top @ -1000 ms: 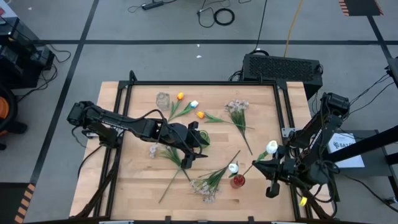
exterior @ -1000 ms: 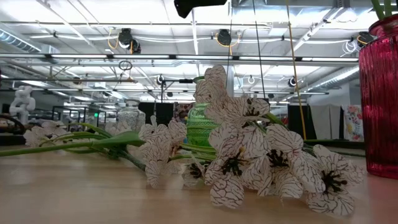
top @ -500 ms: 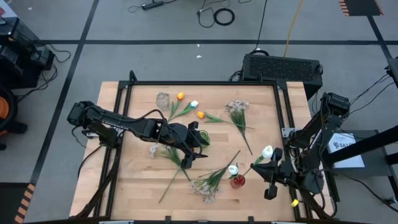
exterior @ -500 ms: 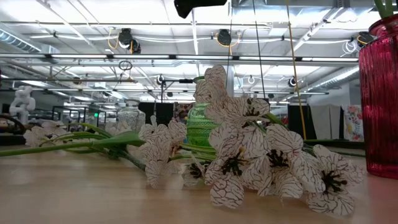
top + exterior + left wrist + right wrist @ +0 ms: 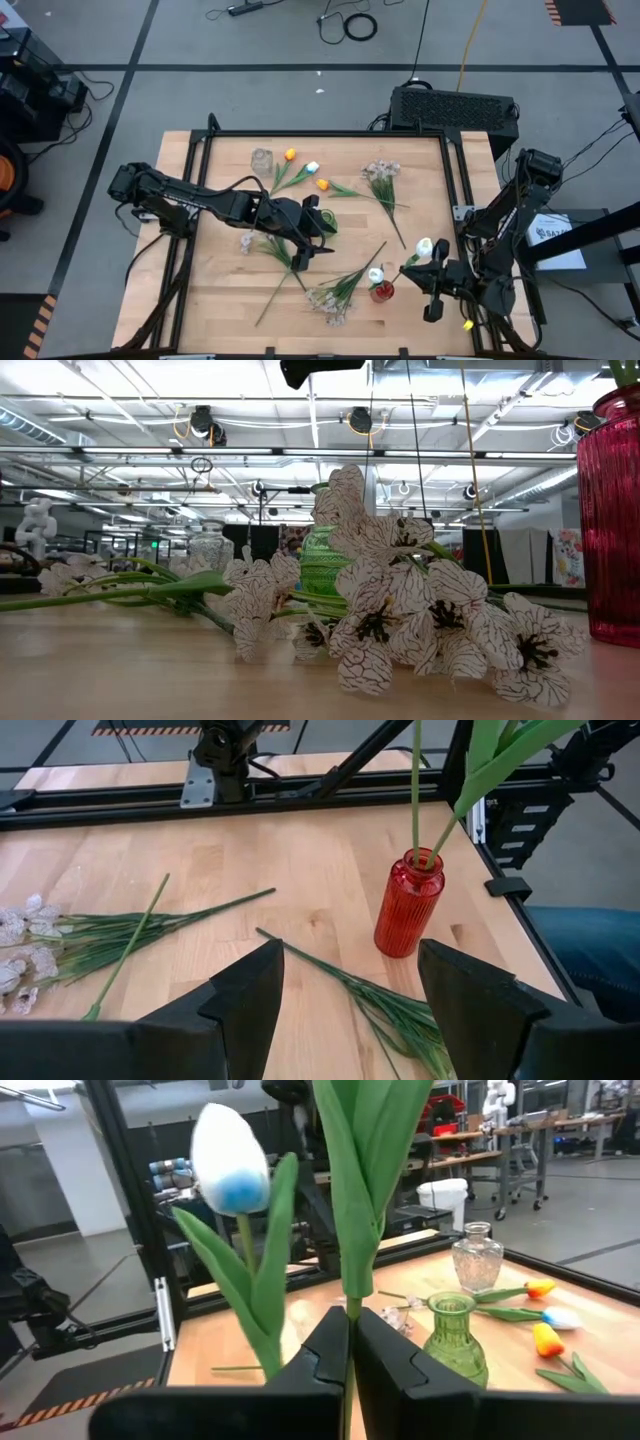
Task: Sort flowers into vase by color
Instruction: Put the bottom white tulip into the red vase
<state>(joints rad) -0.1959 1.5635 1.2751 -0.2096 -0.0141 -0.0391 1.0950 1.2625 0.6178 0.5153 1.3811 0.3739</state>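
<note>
Wooden tabletop [image 5: 220, 300], near-right corner: the right gripper [image 5: 432, 280] pinches a white tulip [image 5: 424, 246] by its stem, roughly upright, just right of the red vase [image 5: 382, 291]. Left gripper [image 5: 305, 235] waits mid-table, fingers spread, farther off.

Robotics lab: open ceiling pipes [image 5: 200, 455], floor cables [image 5: 350, 22].

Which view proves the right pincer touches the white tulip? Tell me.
Touching: the right wrist view shows the right pincer shut on the white tulip stem.
</note>
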